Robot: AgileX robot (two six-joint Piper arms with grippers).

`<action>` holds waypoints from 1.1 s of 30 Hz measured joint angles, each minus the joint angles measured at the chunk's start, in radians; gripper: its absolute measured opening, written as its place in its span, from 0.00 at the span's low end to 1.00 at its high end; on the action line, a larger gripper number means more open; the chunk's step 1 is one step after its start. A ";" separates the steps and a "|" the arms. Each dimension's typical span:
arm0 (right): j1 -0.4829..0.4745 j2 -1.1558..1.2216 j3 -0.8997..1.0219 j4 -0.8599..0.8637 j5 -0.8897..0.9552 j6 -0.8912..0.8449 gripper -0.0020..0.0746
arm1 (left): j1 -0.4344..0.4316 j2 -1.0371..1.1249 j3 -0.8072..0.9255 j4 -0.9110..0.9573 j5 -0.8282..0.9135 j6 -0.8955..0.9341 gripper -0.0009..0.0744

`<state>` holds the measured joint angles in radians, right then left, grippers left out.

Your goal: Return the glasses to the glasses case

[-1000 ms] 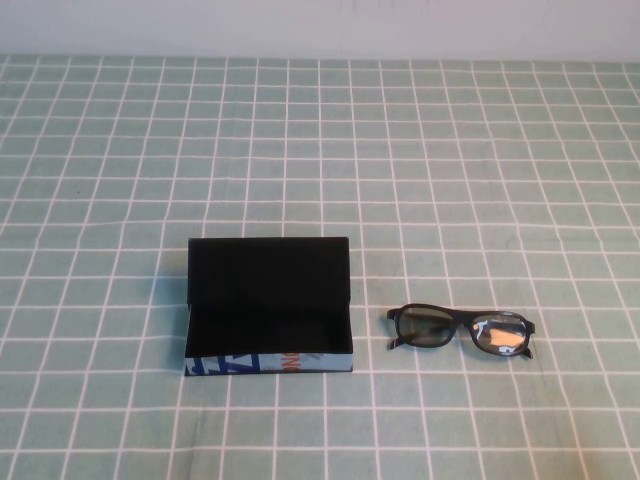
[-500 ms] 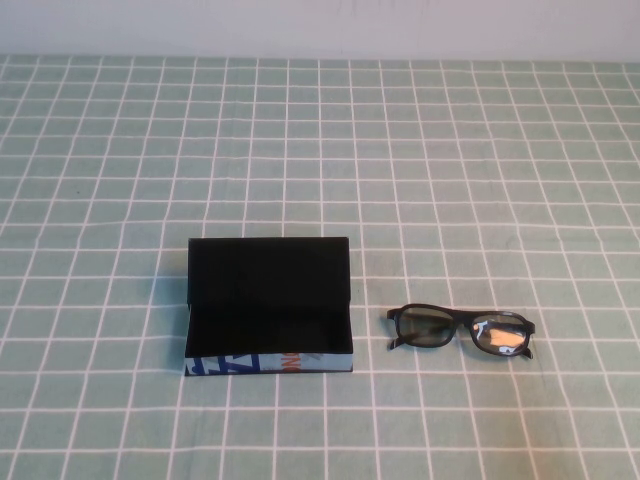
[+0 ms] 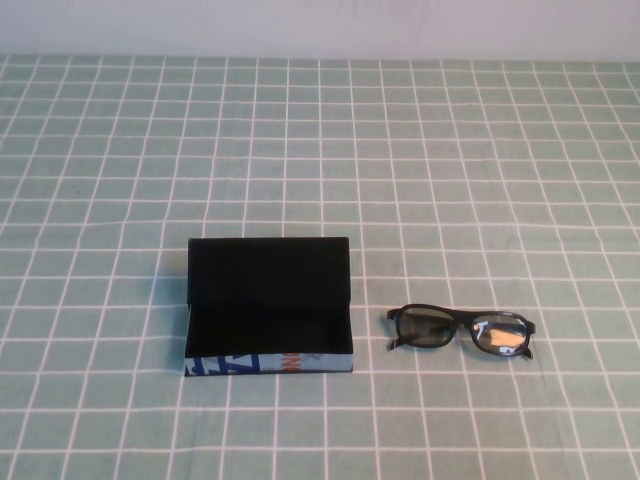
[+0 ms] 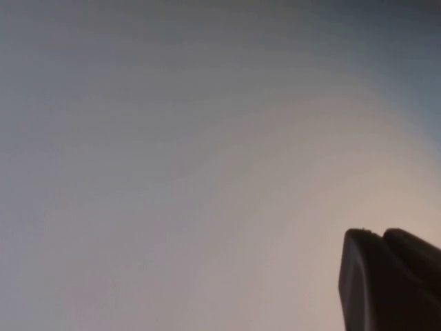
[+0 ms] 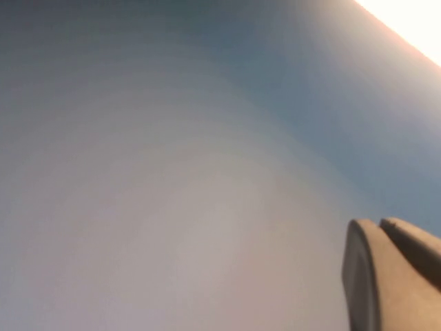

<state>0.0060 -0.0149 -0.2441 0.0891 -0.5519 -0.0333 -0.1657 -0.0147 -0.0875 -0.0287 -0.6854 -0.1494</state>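
The glasses case (image 3: pixel 268 320) is a black box with its lid open and upright, its blue, white and orange front side toward me, left of the table's middle. The black thick-rimmed glasses (image 3: pixel 460 331) lie on the cloth just to its right, apart from it. Neither arm shows in the high view. My left gripper (image 4: pixel 380 236) shows in the left wrist view with its two fingertips pressed together, holding nothing, against a blank surface. My right gripper (image 5: pixel 380 224) shows the same way in the right wrist view, fingertips together and empty.
A green cloth with a white grid (image 3: pixel 450 180) covers the table. A pale wall (image 3: pixel 320 25) runs along the far edge.
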 joint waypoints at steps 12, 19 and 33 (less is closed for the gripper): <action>0.006 0.432 -0.681 0.006 0.720 0.139 0.01 | 0.000 0.246 -0.578 0.002 0.661 0.062 0.01; 0.006 0.746 -0.843 0.012 1.192 0.139 0.01 | 0.000 0.479 -0.675 0.002 1.061 0.062 0.01; 0.016 1.226 -0.916 0.397 1.559 -0.498 0.01 | 0.000 0.671 -0.675 -0.012 1.338 0.045 0.01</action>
<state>0.0223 1.2110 -1.1597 0.4862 1.0074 -0.5312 -0.1657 0.6567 -0.7628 -0.0411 0.6523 -0.1045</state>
